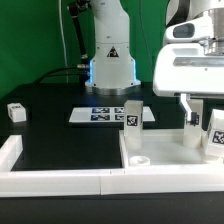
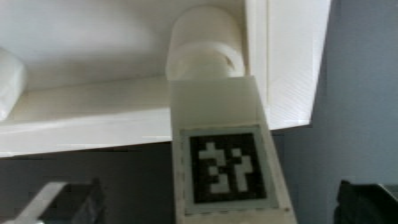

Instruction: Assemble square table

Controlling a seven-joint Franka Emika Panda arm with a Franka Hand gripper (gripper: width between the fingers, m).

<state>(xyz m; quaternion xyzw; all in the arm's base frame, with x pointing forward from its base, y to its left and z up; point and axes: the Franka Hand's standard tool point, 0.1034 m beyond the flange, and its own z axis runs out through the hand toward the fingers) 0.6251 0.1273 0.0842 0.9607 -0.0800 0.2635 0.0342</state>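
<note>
One tabletop, four tagged legs, one marker board.

I get bright, even light; the leg looks dull grey-beige, its tag is clear, both views look soft.

The arm's base, in the upper middle of the exterior view, is a smooth white column with rounded shoulders. It carries a small black triangle mark on its front, and a ring of blue light glows around its lower part. Thin black cables run just beside it, toward the upper left of the frame. In the upper right, the wrist is rounded, white and grey with a dark band, and under it the gripper has a wide, boxy white body. In the wrist view its fingers look dark grey, with flat, angular tips.
</note>
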